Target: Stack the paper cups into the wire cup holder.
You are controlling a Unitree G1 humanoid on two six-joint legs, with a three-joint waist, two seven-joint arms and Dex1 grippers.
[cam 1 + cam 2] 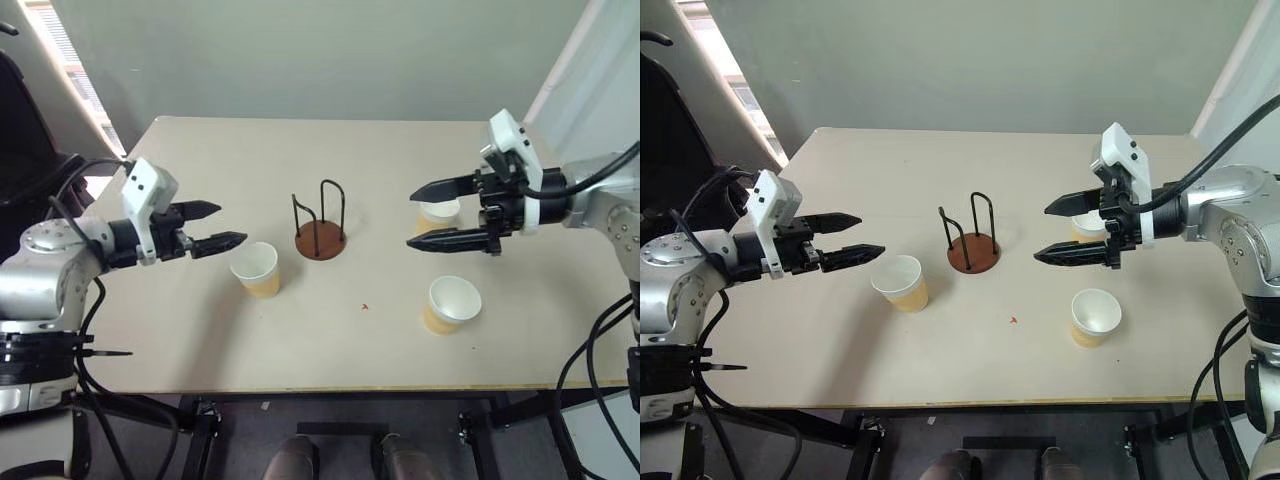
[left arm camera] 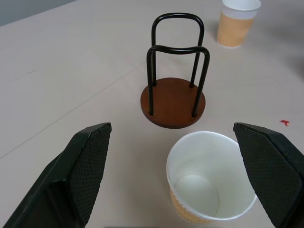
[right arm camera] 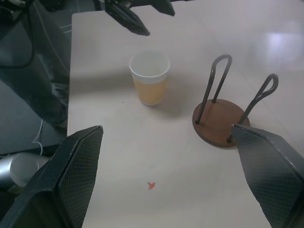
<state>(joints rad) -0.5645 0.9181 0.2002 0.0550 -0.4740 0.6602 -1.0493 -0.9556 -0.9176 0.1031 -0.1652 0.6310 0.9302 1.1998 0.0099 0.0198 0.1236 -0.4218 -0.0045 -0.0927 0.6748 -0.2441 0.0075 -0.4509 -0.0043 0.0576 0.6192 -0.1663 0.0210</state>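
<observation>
The wire cup holder (image 1: 320, 232) stands empty at the middle of the surface (image 1: 200, 330), its black loops upright on the round brown base. Nothing has been stacked in it yet, so the whole task looks to be still ahead.

All three paper cups sit upright and apart from one another. One cup (image 1: 256, 269) is just left of the holder and a little nearer, close to the base but not touching it. A second cup (image 1: 452, 303) stands at the near right, well apart from the holder. The third cup (image 1: 438, 214) is at the far right, partly hidden behind the right gripper. A tiny red speck (image 1: 365, 307) lies on the surface between the two nearer cups.

The left gripper (image 1: 215, 226) hovers just left of the nearest cup, fingers spread wide and holding nothing; its wrist view puts that cup between the fingers and the holder beyond. The right gripper (image 1: 440, 213) hangs above the far right cup, fingers also wide apart and empty, pointing toward the holder.

Each of the three cups has yet to be picked up and set into the holder.
</observation>
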